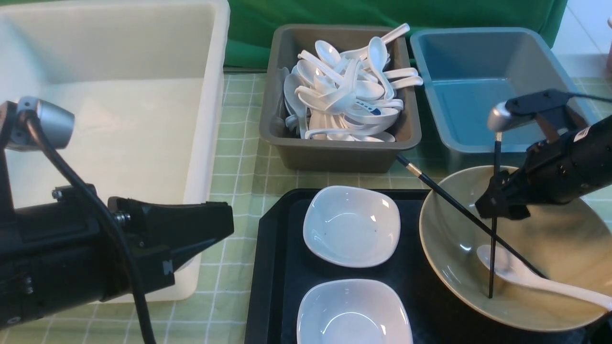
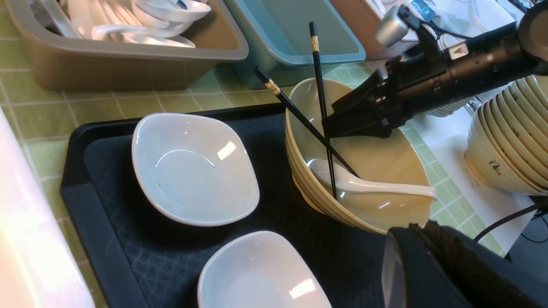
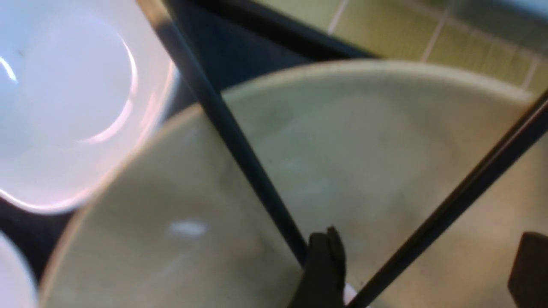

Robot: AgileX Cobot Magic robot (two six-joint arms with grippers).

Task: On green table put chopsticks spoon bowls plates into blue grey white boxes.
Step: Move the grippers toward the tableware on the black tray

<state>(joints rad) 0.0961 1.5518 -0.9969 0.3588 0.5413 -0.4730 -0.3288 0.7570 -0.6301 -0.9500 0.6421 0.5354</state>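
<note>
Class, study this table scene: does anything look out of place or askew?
Yes. The standing chopstick is almost upright in the green bowl, by the right end effector, while the leaning chopstick crosses it over the rim. A spoon lies inside too.

The tray (image 1: 272, 239) sits on the bench (image 1: 239, 181). On the tray's left part two dishes lie one behind the other, the rear dish (image 1: 351, 225) and the front dish (image 1: 354, 313). On the tray's right part stands a bowl (image 1: 444, 258). In the bowl lie a spoon (image 1: 540, 282) and two chopsticks. The upright chopstick (image 1: 492, 258) stands in the bowl. The leaning chopstick (image 1: 454, 202) reaches out over the tray's back edge. Directly behind the tray is the middle box (image 1: 334, 155), holding a heap of spoons (image 1: 344, 95). Behind the tray to the right is the right box (image 1: 478, 95). Left of the tray is the left box (image 1: 119, 119).
</note>
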